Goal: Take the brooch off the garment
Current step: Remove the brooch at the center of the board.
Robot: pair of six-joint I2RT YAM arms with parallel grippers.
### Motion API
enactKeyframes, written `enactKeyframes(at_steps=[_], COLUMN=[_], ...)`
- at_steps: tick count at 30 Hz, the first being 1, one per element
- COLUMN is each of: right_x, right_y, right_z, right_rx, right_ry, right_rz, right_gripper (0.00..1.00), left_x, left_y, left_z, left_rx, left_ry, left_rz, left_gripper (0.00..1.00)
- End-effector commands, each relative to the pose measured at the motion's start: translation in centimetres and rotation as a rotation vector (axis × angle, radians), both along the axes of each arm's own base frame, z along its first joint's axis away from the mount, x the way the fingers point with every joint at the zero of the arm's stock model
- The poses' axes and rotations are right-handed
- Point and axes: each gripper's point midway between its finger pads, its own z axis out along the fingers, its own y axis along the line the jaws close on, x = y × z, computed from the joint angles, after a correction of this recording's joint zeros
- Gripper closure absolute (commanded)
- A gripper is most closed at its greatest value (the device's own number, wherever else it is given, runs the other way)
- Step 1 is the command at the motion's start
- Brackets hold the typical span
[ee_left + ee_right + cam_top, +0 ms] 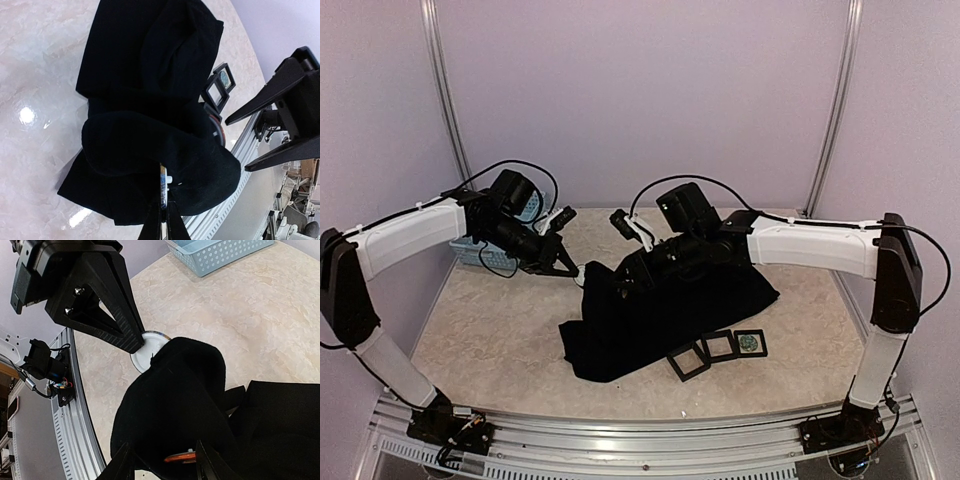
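Note:
The black garment [670, 310] lies bunched in the middle of the table, and shows in the left wrist view [150, 75] and the right wrist view [175, 405]. My left gripper [572, 268] is at its raised far-left fold. It is shut [163, 220] on a round brooch [163, 186], seen edge on, still against the cloth. In the right wrist view the brooch [150, 347] shows a white back. My right gripper [625, 280] is open [165, 462] and straddles the same fold. A second, orange-rimmed disc [180, 457] sits between its fingers.
A light-blue basket [470, 252] stands at the back left, behind the left arm, and shows in the right wrist view [220, 252]. Three small black square frames [718, 347] lie by the garment's near right edge; one holds a round item. The metal rail runs along the near edge.

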Motion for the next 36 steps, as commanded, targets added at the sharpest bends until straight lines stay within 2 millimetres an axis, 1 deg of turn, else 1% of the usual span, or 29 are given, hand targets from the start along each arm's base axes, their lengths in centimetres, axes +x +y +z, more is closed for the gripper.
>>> enactKeyframes(at_steps=[1, 6, 12, 17, 20, 26, 31, 34, 36], right_x=[-0.2, -0.8, -1.1, -0.9, -0.9, -1.2, -1.0, -0.9, -0.7], right_y=[0.7, 1.6, 2.1, 2.0, 2.0, 2.1, 1.9, 1.7, 1.5], right_z=[-0.2, -0.2, -0.7, -0.5, -0.3, -0.2, 0.0, 0.4, 0.8], right_rx=[-0.025, -0.048, -0.068, -0.064, -0.059, -0.054, -0.049, -0.039, -0.030], right_ry=[-0.020, -0.041, -0.045, -0.053, -0.058, -0.066, -0.080, -0.092, -0.097], right_rz=[0.021, 0.049, 0.060, 0.049, 0.047, 0.047, 0.029, 0.012, -0.005], right_gripper=[0.58, 0.58, 0.59, 0.60, 0.60, 0.60, 0.61, 0.61, 0.61], left_x=[-1.0, -1.6, -2.6, -3.6, -4.3, -5.7, -7.1, -7.6, -7.4], left_y=[0.8, 1.1, 1.6, 2.5, 3.0, 4.3, 5.9, 6.3, 7.2], left_z=[-2.3, -3.6, -4.8, -6.0, -6.6, -6.8, -6.8, -6.1, -5.5], left_rx=[0.151, 0.204, 0.278, 0.375, 0.402, 0.450, 0.538, 0.524, 0.537], left_ry=[0.039, 0.070, 0.084, 0.110, 0.137, 0.178, 0.214, 0.228, 0.225], left_rz=[-0.027, -0.031, -0.045, -0.051, -0.049, -0.033, -0.033, -0.011, 0.029], left_gripper=[1.00, 1.00, 1.00, 1.00, 1.00, 1.00, 1.00, 1.00, 1.00])
